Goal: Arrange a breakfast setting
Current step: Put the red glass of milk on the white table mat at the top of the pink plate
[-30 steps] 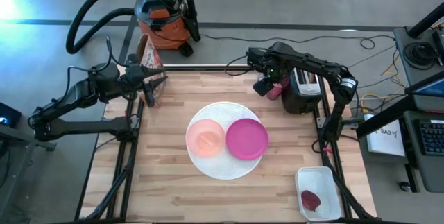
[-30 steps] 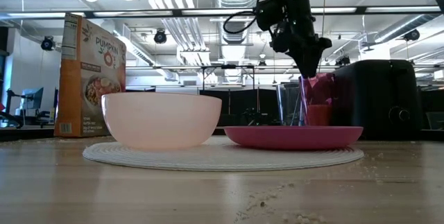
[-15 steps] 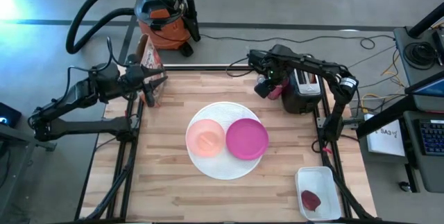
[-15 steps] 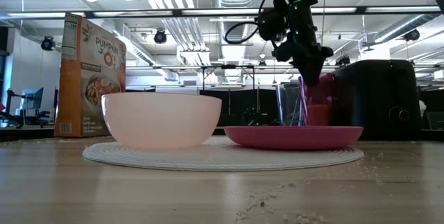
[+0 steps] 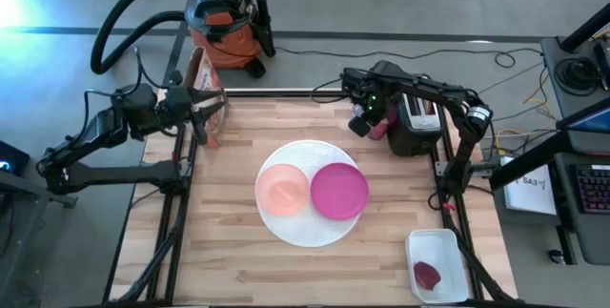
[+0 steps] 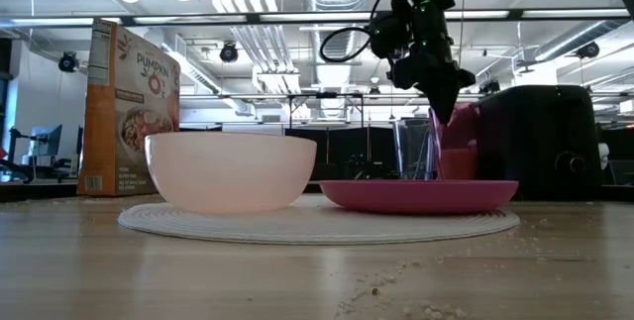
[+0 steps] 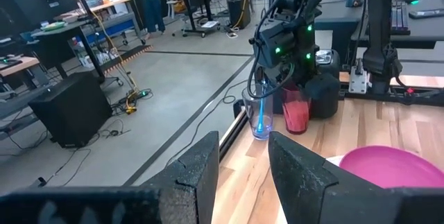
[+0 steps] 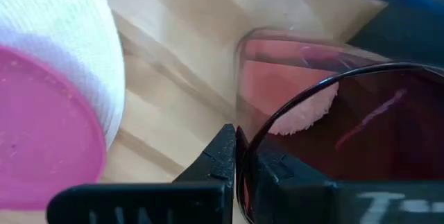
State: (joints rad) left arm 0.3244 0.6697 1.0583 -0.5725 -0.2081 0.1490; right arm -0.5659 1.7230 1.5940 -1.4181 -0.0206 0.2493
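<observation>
On the tabletop (image 5: 238, 251): one white placemat (image 5: 305, 232), one pink bowl (image 5: 281, 191), one magenta plate (image 5: 339, 191); right end effector (image 8: 239, 165) pinches one pink cup (image 8: 333, 134) at its rim

A large white round placemat (image 5: 307, 194) lies flat at the middle of the worktop. On it sit a pale pink bowl (image 5: 282, 191), upright on the placemat's left half, and a smaller magenta plate (image 5: 339, 192), flat on the right half, the two just beside each other. Near the far edge, toward the right corner, a translucent pink cup (image 7: 295, 115) stands upright, its rim pinched between the shut fingers of the right pincer (image 5: 370, 123). Just beside it stands a clear glass (image 7: 260, 118) holding a teal-handled spoon (image 7: 259, 116).
</observation>
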